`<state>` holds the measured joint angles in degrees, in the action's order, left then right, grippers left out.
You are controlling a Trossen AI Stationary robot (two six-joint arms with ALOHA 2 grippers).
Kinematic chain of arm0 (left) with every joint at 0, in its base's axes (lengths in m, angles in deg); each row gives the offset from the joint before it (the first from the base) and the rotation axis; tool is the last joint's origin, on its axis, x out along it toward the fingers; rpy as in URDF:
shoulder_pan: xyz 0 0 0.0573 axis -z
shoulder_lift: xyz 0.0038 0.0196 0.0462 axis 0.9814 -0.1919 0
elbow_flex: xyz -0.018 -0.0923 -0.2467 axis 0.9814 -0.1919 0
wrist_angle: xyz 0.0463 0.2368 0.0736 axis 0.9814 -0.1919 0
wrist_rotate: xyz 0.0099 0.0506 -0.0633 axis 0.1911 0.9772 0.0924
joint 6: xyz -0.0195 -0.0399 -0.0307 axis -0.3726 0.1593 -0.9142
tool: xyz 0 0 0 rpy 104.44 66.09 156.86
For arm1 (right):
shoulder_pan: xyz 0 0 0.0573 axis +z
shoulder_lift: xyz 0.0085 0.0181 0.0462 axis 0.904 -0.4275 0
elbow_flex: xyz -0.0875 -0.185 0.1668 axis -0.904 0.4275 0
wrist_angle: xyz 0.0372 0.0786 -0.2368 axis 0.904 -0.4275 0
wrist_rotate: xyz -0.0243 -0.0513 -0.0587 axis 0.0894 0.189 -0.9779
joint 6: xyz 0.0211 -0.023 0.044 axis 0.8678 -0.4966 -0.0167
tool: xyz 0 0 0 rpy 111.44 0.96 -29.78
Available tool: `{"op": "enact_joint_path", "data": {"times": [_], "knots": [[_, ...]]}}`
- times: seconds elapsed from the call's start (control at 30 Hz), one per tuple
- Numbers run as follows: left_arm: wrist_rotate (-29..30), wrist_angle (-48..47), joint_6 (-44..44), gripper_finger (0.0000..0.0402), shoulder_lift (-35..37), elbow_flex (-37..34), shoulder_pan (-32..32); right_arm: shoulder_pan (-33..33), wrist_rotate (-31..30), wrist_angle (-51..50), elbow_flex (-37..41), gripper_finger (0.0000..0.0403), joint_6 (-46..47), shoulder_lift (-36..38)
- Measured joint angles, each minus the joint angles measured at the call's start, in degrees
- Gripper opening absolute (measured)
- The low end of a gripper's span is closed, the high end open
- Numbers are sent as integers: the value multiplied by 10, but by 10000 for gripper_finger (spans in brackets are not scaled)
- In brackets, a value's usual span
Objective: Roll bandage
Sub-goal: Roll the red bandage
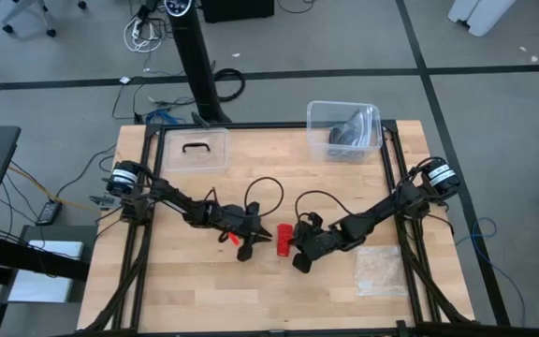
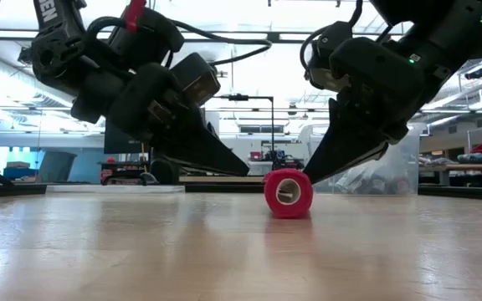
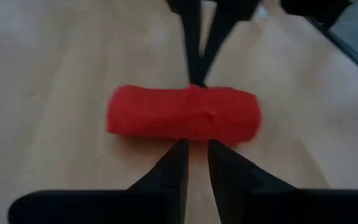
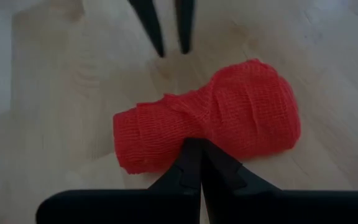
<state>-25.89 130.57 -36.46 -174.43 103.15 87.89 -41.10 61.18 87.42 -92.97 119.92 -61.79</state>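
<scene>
One camera hangs overhead, looking straight down on the whole pale wooden table (image 1: 195,290). Another sits at tabletop level, facing across into the room. Each wrist camera peers close past its own fingers. All four share the stubby bright red fabric bandage roll (image 2: 288,193) mid-table

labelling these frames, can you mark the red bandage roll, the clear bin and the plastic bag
bandage roll (image 2: 288,194): low view, on its round end face.
clear bin (image 1: 318,120): high view, on its left wall.
plastic bag (image 1: 380,271): high view, on the bag's middle.
</scene>
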Motion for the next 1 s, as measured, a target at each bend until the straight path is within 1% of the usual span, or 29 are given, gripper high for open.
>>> {"op": "enact_joint_path", "data": {"times": [0.17, 0.37, 0.47, 0.63, 0.7, 1.0], "knots": [[11, 17, 14, 62, -1, 15, -11, -12, 2, 5, 0, 2, -24, 0], [44, 6, 29, 39, -4, 18, -28, -20, 13, 7, 1, 1, -37, 0], [45, -6, 29, 24, -5, 18, -36, -21, 13, 7, 1, 2, -40, -1], [39, 1, 29, 6, -20, 21, -37, -23, 14, 10, 1, 1, -48, -1], [30, 1, 29, 3, -26, 21, -37, -25, 15, 11, 1, 1, -50, -1], [29, 8, 30, 1, -51, 29, -37, -28, 19, 12, 1, 1, -55, -1]]}}
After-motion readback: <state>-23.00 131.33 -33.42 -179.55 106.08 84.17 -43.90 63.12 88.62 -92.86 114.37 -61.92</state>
